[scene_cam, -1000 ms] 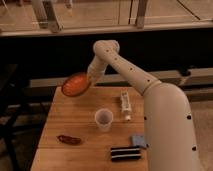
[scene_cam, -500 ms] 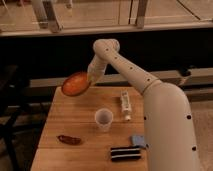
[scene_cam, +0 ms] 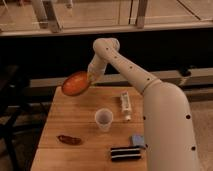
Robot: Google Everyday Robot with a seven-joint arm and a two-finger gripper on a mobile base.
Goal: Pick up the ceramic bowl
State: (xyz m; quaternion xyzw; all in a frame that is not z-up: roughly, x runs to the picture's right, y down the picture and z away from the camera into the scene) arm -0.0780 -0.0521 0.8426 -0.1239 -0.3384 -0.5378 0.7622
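A white robot arm (scene_cam: 131, 76) reaches over a wooden table (scene_cam: 75, 117), its hand (scene_cam: 91, 77) gripping the rim of the orange-red ceramic bowl (scene_cam: 75, 84), which hangs tilted in the air above the table's far left corner, so the pickup looks essentially done.

pincer (scene_cam: 91, 77) above desk (scene_cam: 82, 106) rear left, clamped on ceramic bowl (scene_cam: 75, 83), bowl tilted, clear of desk. cup (scene_cam: 103, 119) mid-desk; tube (scene_cam: 126, 104) right of it; elongated object (scene_cam: 69, 139) front left; flat bar (scene_cam: 125, 153) front right, small block (scene_cam: 137, 140) just behind.
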